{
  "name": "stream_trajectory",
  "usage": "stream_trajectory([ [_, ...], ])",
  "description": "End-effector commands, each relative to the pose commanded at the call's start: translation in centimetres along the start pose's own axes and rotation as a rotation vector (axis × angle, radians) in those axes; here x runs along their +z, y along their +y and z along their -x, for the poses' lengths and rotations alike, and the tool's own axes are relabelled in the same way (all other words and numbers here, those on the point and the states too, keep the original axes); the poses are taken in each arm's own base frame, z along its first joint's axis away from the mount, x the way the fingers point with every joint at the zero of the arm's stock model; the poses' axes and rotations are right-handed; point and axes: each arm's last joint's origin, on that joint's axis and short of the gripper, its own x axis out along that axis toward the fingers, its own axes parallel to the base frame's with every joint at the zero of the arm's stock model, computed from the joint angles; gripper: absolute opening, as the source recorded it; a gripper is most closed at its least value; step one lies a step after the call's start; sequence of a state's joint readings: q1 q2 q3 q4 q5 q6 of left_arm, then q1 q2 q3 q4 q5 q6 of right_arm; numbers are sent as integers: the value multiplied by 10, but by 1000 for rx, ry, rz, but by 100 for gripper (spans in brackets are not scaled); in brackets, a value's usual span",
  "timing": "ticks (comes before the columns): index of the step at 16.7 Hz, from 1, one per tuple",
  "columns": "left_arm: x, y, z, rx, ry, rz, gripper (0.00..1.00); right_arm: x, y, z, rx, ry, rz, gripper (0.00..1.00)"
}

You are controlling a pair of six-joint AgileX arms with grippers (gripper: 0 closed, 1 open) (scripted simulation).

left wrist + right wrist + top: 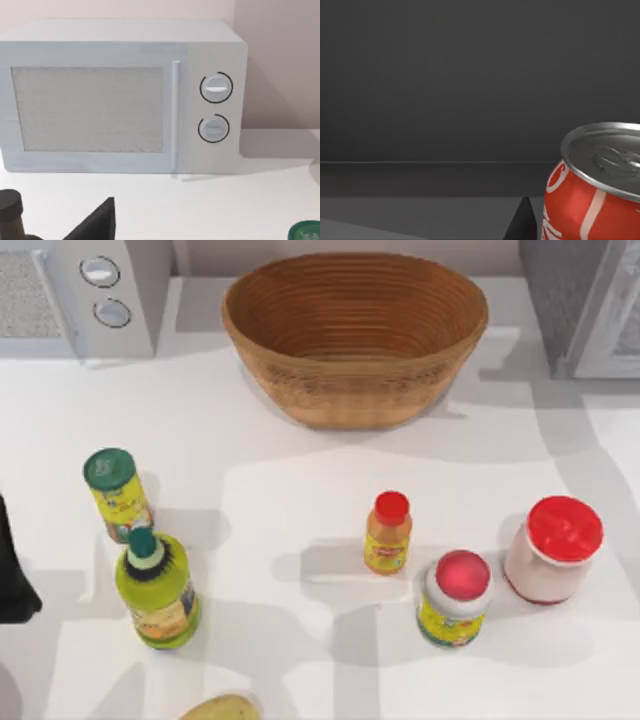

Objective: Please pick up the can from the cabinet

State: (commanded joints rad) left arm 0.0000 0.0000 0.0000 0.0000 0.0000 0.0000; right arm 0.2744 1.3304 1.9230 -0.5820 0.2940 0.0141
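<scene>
A red can (590, 200) with a silver top stands upright on the dark grey floor inside the cabinet (470, 75). A dark part of my right gripper (522, 225) sits low, just beside the can. In the top view the cabinet (565, 295) is at the far right corner, its pale white-framed door (610, 325) swung open. My left arm (15, 575) is parked at the table's left edge, and its gripper (95, 225) faces the white appliance.
A wicker basket (355, 335) stands at the back middle and a white microwave (100, 290) at the back left. Two green-topped bottles (157, 590) stand front left. An orange bottle (387, 532) and two red-lidded jars (553, 550) stand front right.
</scene>
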Motion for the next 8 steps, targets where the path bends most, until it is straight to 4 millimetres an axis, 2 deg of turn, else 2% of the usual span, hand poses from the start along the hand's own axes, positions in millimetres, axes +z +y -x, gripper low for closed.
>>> stream_trajectory([
  [4,0,0,0,0,0,0,100,-10,-7,13,0,-6,-1,0],
  [6,0,0,0,0,0,0,100,-23,-14,26,0,-6,0,0],
  [8,0,0,0,0,0,0,100,-46,-22,41,0,1,3,0],
])
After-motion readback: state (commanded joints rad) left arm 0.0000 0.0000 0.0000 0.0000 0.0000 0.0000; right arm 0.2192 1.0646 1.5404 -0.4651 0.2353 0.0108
